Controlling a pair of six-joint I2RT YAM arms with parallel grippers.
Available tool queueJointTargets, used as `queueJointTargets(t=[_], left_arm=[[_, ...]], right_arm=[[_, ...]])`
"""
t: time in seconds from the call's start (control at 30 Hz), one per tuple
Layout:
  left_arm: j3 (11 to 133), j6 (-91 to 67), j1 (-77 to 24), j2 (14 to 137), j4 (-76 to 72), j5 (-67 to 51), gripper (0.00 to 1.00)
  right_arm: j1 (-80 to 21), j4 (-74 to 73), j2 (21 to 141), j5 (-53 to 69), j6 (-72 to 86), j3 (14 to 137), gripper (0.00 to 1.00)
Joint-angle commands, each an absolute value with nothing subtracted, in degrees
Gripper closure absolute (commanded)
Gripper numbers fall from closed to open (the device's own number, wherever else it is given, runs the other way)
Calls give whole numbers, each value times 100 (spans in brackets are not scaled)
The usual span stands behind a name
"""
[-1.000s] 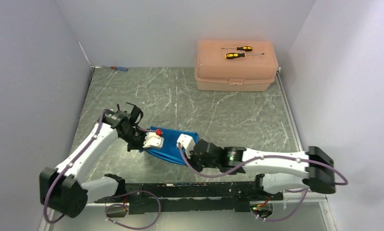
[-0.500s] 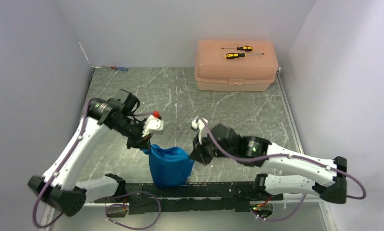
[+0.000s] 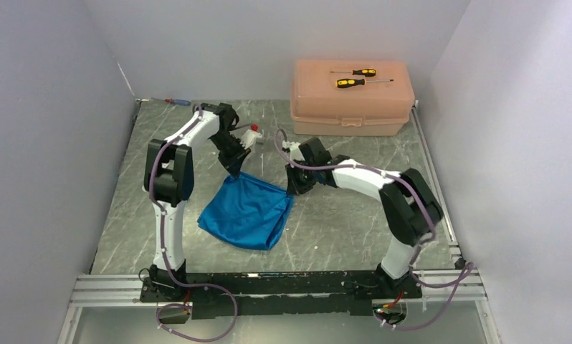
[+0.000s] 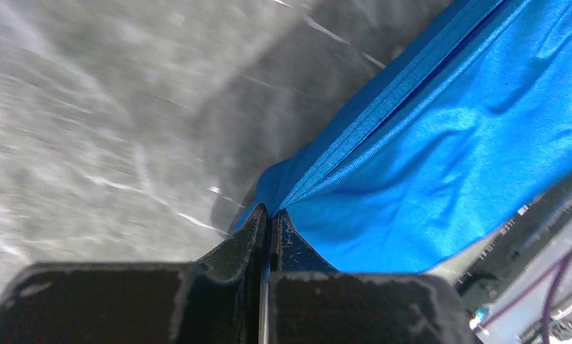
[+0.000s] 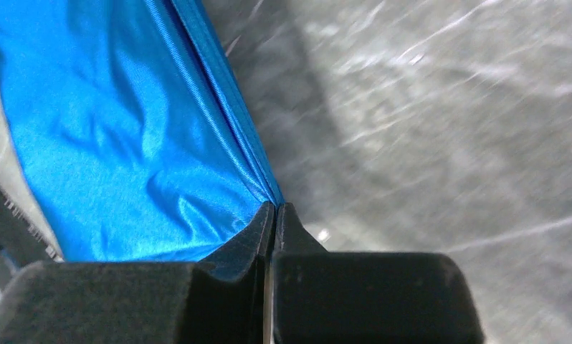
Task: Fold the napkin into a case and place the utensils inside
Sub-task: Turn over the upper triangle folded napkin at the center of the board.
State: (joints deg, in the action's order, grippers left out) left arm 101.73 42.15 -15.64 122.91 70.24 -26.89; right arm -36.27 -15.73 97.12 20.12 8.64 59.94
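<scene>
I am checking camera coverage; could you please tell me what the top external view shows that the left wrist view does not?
Only the top external view shows the peach box with two screwdrivers on top, and the right end effector. Only the left wrist view shows the hem stitching where the left end effector is shut on the napkin corner. Both show the napkin and the grey table.

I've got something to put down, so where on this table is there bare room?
Bare table between the napkin and the right arm; along the left wall beside the left arm. Crowded mid-table, where left hand and right hand pinch the napkin.
</scene>
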Motion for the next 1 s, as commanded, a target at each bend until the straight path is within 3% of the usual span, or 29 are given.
queueJointTargets(t=[0.0,0.2,0.33,0.4,0.43,0.7,0.97], left_arm=[[11113,4091,-1395,12779,6945,-2396,93],[11421,3731,-1334,13299,6362,-2451,76],[11520,3426,-1289,13277,6041,-2578,49],[11622,3269,-1205,13229,5972,-2665,31],[11699,3157,-1147,13191,5965,-2728,24],[12004,3233,-657,12567,6293,-3092,20],[10648,3806,-597,12192,6178,-3306,26]], right_arm=[[-3185,-1324,10347,2294,340,6635,100],[-2864,-1048,11188,2072,491,7271,83],[-2769,-897,11455,1690,739,7644,56],[-2752,-956,11490,1433,847,7815,40],[-2751,-974,11455,1298,883,7848,36],[-2946,-353,10115,909,1903,6737,40],[-3655,-30,9873,914,3296,5740,45]])
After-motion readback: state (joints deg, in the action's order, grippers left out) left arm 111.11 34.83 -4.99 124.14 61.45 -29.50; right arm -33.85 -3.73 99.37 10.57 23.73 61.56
